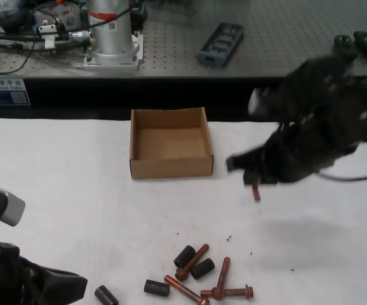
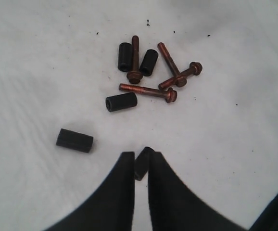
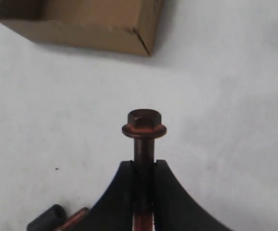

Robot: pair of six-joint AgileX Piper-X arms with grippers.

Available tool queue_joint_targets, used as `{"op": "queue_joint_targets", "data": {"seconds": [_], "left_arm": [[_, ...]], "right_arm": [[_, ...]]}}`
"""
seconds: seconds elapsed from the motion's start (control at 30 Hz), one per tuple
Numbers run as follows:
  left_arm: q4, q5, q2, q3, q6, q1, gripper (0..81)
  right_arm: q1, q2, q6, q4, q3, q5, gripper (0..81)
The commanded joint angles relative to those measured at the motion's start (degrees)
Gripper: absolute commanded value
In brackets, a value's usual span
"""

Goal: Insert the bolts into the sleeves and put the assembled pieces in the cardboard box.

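A: Site type?
B: Lab. Behind the white-covered bench runs an optical breadboard table, grey metal drilled in a regular grid of holes.
A: Other signs?
B: A metal column standing on a base plate, tangled cables, a blue slotted rack, a printed label on the table's front edge.

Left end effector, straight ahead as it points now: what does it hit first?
Likely the bolt lying crosswise at the pile's near edge, beside a black sleeve; depth unclear, it may touch the white cloth first.
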Motion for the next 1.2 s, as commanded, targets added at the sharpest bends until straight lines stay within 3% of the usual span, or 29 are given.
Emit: {"op": "queue_joint_targets", "data": {"seconds": [0.0, 0.17, 0.37, 0.7, 1.0, 1.17], "left_arm": [[-0.8, -1.2, 0.7, 0.5, 6.0, -0.1, 8.7], [1.8, -1.1, 4.7, 0.6, 10.8, -0.4, 10.5], [1.4, -2.1, 12.5, 0.6, 23.4, -4.5, 37.0], [-2.7, -2.0, 20.5, 0.2, 27.6, -8.0, 32.7], [-5.2, -4.5, 27.8, -5.3, 31.1, -13.4, 32.7], [-4.3, -5.7, 32.2, -7.3, 36.5, -14.2, 32.7]], "right_arm": [[-0.3, -3.1, -0.5, -0.5, 0.8, -2.4, 4.3], [-0.3, -10.4, -0.5, -0.8, 5.2, -4.7, 4.3], [-0.3, -21.7, 0.2, -0.6, 11.8, -6.0, 4.3], [-0.3, -35.9, -0.3, 4.7, 15.4, -5.4, 4.3], [-0.3, -37.6, -1.8, 6.2, 15.4, -6.1, 4.3], [-0.3, -37.8, -1.8, 6.9, 15.4, -7.4, 4.3]]}}
